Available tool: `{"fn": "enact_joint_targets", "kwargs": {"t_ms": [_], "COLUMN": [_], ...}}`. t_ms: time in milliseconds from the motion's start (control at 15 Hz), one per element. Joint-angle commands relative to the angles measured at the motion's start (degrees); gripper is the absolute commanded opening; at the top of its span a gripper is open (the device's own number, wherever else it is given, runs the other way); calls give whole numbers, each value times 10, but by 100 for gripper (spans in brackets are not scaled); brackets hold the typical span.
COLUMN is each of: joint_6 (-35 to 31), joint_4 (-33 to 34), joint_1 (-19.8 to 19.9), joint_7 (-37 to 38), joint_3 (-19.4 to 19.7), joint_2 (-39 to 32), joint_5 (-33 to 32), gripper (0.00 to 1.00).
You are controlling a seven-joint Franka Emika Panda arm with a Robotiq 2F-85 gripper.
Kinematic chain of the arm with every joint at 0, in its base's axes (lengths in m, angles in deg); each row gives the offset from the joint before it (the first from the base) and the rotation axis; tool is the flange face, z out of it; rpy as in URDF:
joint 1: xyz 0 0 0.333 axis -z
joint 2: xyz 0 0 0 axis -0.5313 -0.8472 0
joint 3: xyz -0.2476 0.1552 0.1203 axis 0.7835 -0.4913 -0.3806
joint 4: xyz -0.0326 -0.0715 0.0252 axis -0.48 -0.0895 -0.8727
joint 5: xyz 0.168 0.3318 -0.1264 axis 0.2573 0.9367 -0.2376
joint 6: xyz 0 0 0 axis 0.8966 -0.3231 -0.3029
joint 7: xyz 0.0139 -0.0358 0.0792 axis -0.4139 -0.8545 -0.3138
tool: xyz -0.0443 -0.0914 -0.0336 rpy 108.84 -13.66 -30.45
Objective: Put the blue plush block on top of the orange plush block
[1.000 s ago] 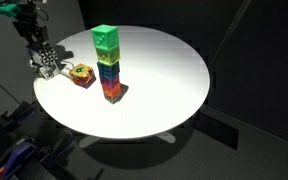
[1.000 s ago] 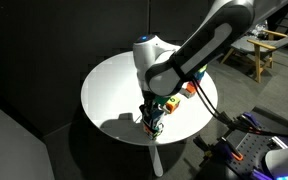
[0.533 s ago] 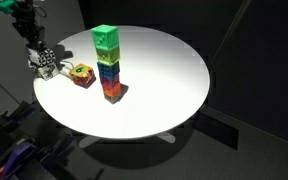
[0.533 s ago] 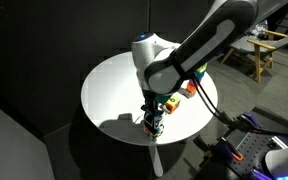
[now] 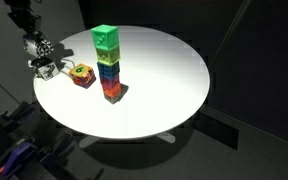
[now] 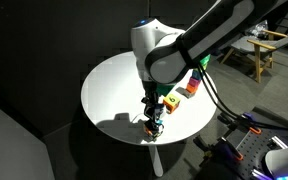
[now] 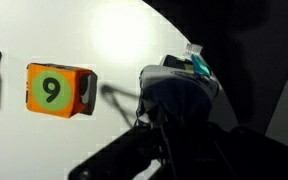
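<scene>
The blue plush block, checkered dark and white, hangs just above another plush block at the table's edge with my gripper shut on it. In the other exterior view the gripper points down with the block at its tips. The orange plush block sits on the table just beside it, apart from the gripper. In the wrist view the orange plush block shows an orange face with a 9 on a green circle, and the blue plush block is a dark shape between my fingers.
A tall stack of coloured cubes with a green top stands near the orange block on the round white table. The arm partly hides the stack in an exterior view. The table edge is well below the gripper.
The jaws have closed on the blue plush block. The gripper has risen a little with it, away from the table surface.
</scene>
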State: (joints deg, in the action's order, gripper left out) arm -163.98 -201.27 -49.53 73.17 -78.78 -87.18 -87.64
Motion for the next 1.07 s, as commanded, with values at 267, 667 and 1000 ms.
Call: {"fn": "enact_joint_targets", "kwargs": {"t_ms": [267, 667, 1000], "joint_6": [8, 0, -1], "joint_4": [-30, -50, -50], "joint_1": [10, 37, 56], "joint_7": [38, 26, 16], "joint_3": [19, 37, 53], "joint_2": [49, 60, 57], "joint_5": [-32, -32, -59], "gripper": [7, 6, 6]}}
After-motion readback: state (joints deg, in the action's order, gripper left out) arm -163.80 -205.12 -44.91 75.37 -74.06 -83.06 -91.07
